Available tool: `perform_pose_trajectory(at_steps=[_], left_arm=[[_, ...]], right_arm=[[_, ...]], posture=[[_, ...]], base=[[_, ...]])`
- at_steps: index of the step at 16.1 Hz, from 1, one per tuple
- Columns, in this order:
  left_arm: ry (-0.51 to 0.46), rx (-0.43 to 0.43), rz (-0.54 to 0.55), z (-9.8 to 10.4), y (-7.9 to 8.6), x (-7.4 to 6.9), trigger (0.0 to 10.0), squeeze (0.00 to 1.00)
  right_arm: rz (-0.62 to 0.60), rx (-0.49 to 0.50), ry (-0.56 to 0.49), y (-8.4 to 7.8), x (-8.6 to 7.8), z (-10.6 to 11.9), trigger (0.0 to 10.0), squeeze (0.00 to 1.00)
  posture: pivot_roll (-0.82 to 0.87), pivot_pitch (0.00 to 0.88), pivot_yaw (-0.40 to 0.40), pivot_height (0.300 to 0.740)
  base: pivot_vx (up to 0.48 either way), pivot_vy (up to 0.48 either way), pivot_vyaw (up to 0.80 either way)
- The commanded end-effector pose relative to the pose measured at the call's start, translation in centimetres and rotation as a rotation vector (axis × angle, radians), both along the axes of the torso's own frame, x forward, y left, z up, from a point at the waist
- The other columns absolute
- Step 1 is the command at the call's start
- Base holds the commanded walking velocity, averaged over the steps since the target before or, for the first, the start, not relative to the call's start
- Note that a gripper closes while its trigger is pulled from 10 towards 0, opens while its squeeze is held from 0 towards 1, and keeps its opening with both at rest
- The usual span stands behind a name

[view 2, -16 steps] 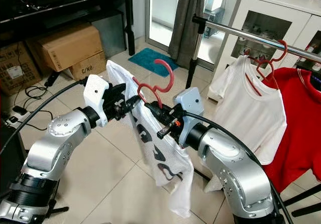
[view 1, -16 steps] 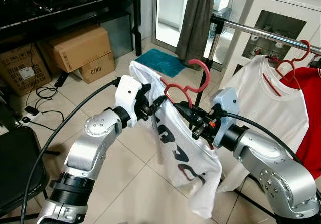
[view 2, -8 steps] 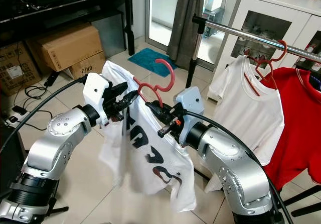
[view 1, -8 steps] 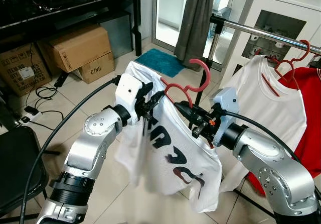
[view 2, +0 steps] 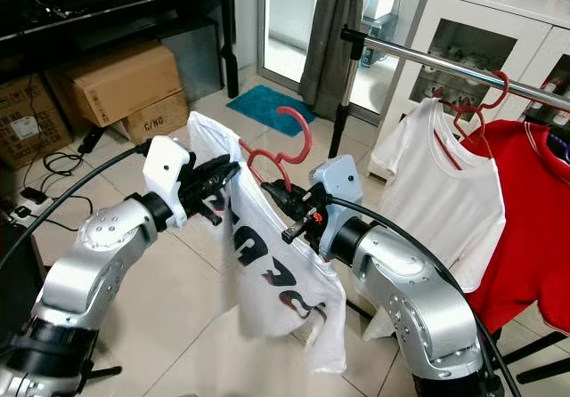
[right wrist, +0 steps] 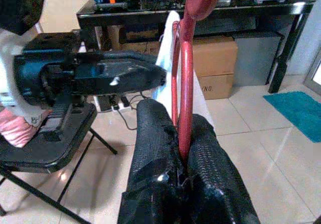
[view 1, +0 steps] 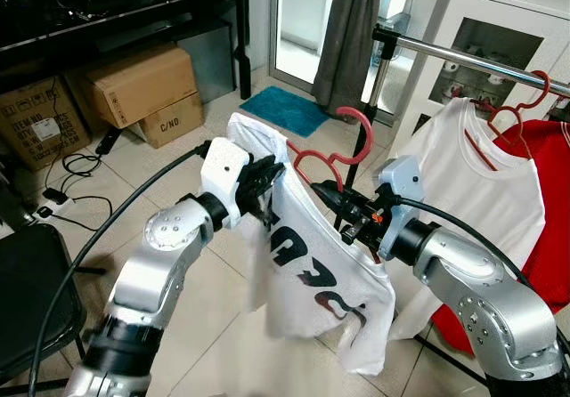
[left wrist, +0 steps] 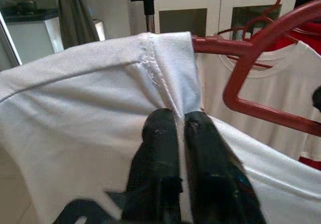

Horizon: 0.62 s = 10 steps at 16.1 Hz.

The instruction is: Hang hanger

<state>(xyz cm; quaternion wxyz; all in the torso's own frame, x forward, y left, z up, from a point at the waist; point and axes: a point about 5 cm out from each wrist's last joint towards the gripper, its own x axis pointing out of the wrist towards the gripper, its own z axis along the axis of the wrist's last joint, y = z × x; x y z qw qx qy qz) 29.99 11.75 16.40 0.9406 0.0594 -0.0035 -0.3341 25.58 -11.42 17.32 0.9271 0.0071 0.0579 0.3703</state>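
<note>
Two grippers on the load, mid-carry, not yet at the rail. Right gripper point(right wrist: 183, 153) clamped on the red hanger point(view 1: 331, 159) at the wire just under the hook. Left gripper point(left wrist: 179, 128) pinched shut on the white printed shirt point(view 1: 307, 263) at the shoulder seam, over the hanger's arm end. Held in open air between both arms, well short of the clothes rail point(view 1: 463, 57), low and to its left. Hook pointing up, open side facing left, away from the rail. Long axis roughly level, running left gripper to right gripper, slightly tilted down on the right; shirt body draped below, hem loose.

Step in hand, by judgement: positioning before the hang. Next move calls for lift above rail height, travel right and forward, hook dropped over bare rail left of the hung white shirt point(view 1: 481, 174). Probably needs left release first. Risk: hem snagging, hook twisting in the clamp.
</note>
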Motion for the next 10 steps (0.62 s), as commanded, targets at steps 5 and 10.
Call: perform_pose_trajectory(at_steps=[5, 10], left_arm=[[-0.003, -0.01, -0.008, 0.3, 0.6, -0.5, 0.0, 0.0], [-0.123, -0.065, 0.106, 3.7, 3.7, 0.6, 0.0, 0.0]], right_arm=[[0.006, 0.007, -0.044, 0.2, 0.1, 0.7, 0.0, 0.0], [-0.025, -0.167, -0.019, -0.9, 0.4, -1.2, 0.0, 0.0]], posture=[[-0.12, 0.0, -0.039, 0.74], [-0.12, 0.0, -0.037, 0.74]], base=[[0.0, 0.0, 0.0], [0.0, 0.0, 0.0]])
